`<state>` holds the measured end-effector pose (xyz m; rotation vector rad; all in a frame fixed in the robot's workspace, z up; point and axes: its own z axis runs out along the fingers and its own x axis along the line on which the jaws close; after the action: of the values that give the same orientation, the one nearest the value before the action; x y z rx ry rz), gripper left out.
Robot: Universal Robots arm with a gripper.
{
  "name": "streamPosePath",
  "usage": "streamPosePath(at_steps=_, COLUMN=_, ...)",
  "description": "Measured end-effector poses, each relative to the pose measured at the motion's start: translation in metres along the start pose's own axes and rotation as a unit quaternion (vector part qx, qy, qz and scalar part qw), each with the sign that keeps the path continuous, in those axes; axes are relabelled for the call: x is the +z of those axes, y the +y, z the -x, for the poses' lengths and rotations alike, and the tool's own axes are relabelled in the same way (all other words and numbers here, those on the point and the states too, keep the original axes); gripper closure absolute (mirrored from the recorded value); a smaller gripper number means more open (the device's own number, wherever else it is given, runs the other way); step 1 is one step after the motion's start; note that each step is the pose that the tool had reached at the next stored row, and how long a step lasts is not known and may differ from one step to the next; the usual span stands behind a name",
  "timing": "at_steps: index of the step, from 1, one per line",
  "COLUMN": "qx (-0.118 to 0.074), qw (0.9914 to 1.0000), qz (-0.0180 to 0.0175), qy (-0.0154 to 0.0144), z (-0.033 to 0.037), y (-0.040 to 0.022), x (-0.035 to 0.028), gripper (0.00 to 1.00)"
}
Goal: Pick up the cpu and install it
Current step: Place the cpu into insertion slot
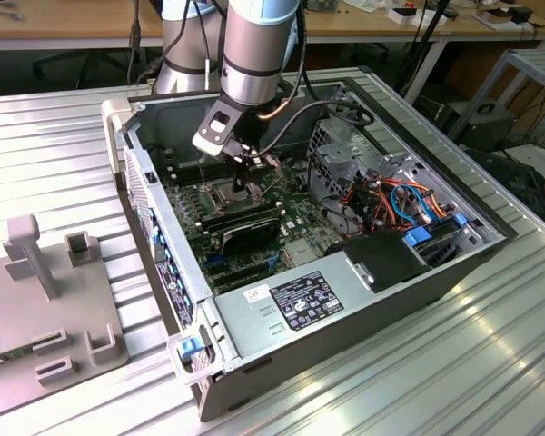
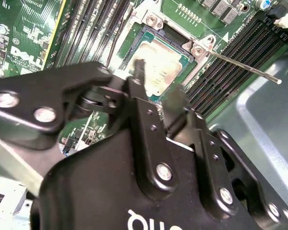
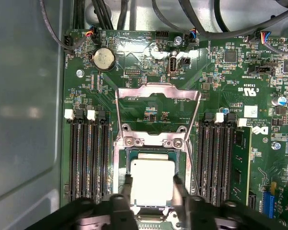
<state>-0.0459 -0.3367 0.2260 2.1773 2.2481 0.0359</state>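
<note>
**A:** What's in shot, big to small?

**B:** I see a ribbed metal table (image 1: 418,363) carrying an open computer case (image 1: 145,195). The arm (image 1: 254,45) reaches down into the case over the motherboard (image 3: 221,81).

**A:** Socket area?

**B:** In the first wrist view the load plate (image 3: 158,100) is flipped open, standing tilted up beyond the socket (image 3: 153,152). Memory slots (image 3: 89,158) run along both sides of the socket. In the second wrist view the thin lever (image 2: 245,67) juts out across the slots.

**A:** Claw?

**B:** The gripper (image 3: 152,188) is right over the socket, part-way open to about the chip's width. Its fingers (image 3: 128,187) sit on two opposite edges of the cpu (image 3: 151,170). I read that as a grip, though contact is hard to confirm.

**A:** And the cpu?

**B:** It's lid up, square inside the socket frame, between the fingers.
</note>
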Motion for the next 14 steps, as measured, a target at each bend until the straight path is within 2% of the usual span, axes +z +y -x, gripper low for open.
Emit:
streamPosePath(at_steps=1, qx=0.000, qw=1.00000, qz=0.0000, qy=0.0000, z=0.0000, y=0.0000, x=0.0000, gripper=0.65)
streamPosePath(at_steps=2, qx=0.000, qw=1.00000, qz=0.0000, qy=0.0000, z=0.0000, y=0.0000, x=0.0000, gripper=0.71)
streamPosePath(at_steps=3, qx=0.000, qw=1.00000, qz=0.0000, qy=0.0000, z=0.0000, y=0.0000, x=0.0000, gripper=0.71)
streamPosePath(at_steps=4, qx=0.000, qw=1.00000, qz=0.0000, qy=0.0000, z=0.0000, y=0.0000, x=-0.0001, gripper=0.83)
streamPosePath(at_steps=5, qx=0.000, qw=1.00000, qz=0.0000, qy=0.0000, z=0.0000, y=0.0000, x=-0.0001, gripper=0.89)
streamPosePath(at_steps=11, qx=0.000, qw=1.00000, qz=0.0000, qy=0.0000, z=0.0000, y=0.0000, x=-0.0002, gripper=0.89)
streamPosePath(at_steps=14, qx=0.000, qw=1.00000, qz=0.0000, qy=0.0000, z=0.0000, y=-0.0001, x=0.0036, gripper=0.89)
